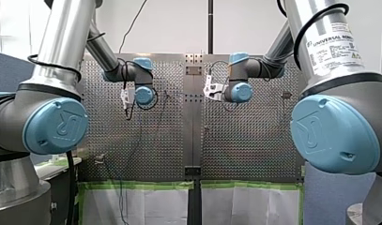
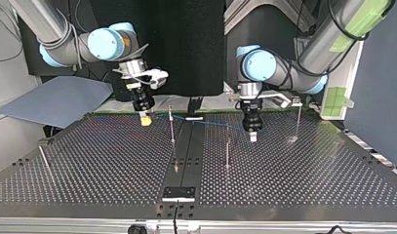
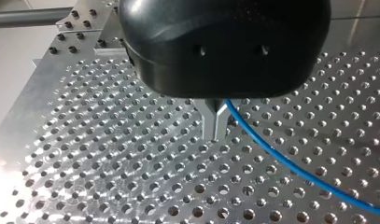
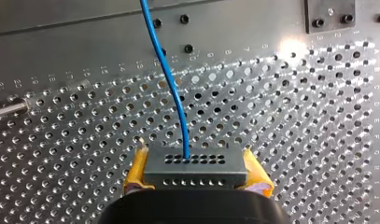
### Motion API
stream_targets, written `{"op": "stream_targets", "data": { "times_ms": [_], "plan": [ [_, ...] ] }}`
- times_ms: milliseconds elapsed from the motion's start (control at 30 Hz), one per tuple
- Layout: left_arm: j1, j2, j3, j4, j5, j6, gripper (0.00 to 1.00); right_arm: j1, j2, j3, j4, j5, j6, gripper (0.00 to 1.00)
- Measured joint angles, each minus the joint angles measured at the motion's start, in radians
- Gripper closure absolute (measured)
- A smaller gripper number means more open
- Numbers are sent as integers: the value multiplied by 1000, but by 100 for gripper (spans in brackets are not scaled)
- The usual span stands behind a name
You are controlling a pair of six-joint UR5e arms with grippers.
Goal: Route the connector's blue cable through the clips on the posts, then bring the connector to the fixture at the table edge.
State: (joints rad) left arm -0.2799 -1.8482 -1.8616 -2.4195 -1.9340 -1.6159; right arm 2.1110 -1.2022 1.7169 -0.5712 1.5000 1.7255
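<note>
Top view: my right gripper [image 2: 145, 120] at ten o'clock of the table [image 2: 293, 185], my left gripper [image 2: 252, 136] at two — blue cable [image 2: 210, 123] between. Left wrist: metal fingers [image 3: 211, 123] pinch the blue cable. Right wrist: yellow pads [image 4: 137, 170] clamp the connector [image 4: 195, 164].

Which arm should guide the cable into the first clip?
Probably left: the left gripper pinches the blue cable mid-span near a post; the right gripper only holds the connector.
</note>
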Motion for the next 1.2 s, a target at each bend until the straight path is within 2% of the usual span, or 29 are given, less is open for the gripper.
{"op": "stream_targets", "data": {
  "times_ms": [267, 600, 900, 1200],
  "plan": [
    [6, -46, 51, 1, 21, -36, 100, -13, 1, -1, -9, -3, 6, 100],
    [25, -50, 75, -1, 54, -68, 100, -33, 6, -8, -36, -3, 23, 100],
    [50, -50, 96, -8, 78, -82, 100, -39, 60, -68, -14, -11, 25, 100],
    [70, -51, 125, -13, 113, -111, 100, -42, 92, -124, 6, -23, 27, 100]
  ]
}}
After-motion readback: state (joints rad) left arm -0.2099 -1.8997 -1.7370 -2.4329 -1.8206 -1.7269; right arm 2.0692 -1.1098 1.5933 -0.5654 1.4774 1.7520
